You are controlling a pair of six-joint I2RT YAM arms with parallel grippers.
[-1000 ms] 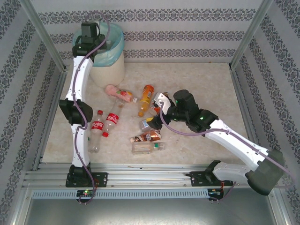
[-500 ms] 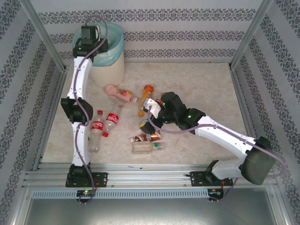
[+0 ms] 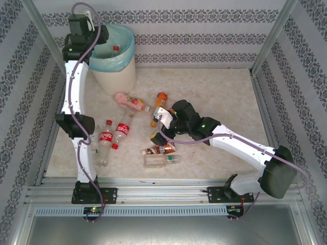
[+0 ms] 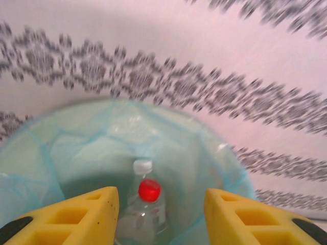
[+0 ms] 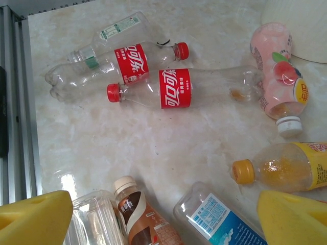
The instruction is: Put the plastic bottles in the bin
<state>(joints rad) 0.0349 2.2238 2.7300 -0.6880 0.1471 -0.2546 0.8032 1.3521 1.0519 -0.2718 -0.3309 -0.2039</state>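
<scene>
The bin [image 3: 116,71] stands at the back left, cream-white with a turquoise liner [image 4: 204,153]. My left gripper [image 3: 99,37] hangs open over its left rim with nothing between its fingers. Below it inside the bin lie a clear red-capped bottle [image 4: 148,203] and a white-capped one [image 4: 142,166]. My right gripper [image 3: 159,126] is open, low over the pile of plastic bottles on the table. Between its fingers [image 5: 36,219] lie a brown bottle [image 5: 139,220] and a blue-labelled bottle [image 5: 219,219]. An orange bottle [image 5: 281,171], a pink one [image 5: 278,76] and two red-labelled ones [image 5: 171,89] lie beyond.
A clear square bottle [image 5: 97,219] lies beside the brown one, and a clear green-labelled bottle [image 5: 112,33] lies near the metal rail [image 5: 13,102]. Patterned walls and metal frame posts [image 3: 48,43] enclose the marble tabletop [image 3: 219,97].
My left gripper has opened and swung left off the bin's middle; a red-capped bottle now shows inside the bin. My right gripper has moved left and down over the pile, still open.
</scene>
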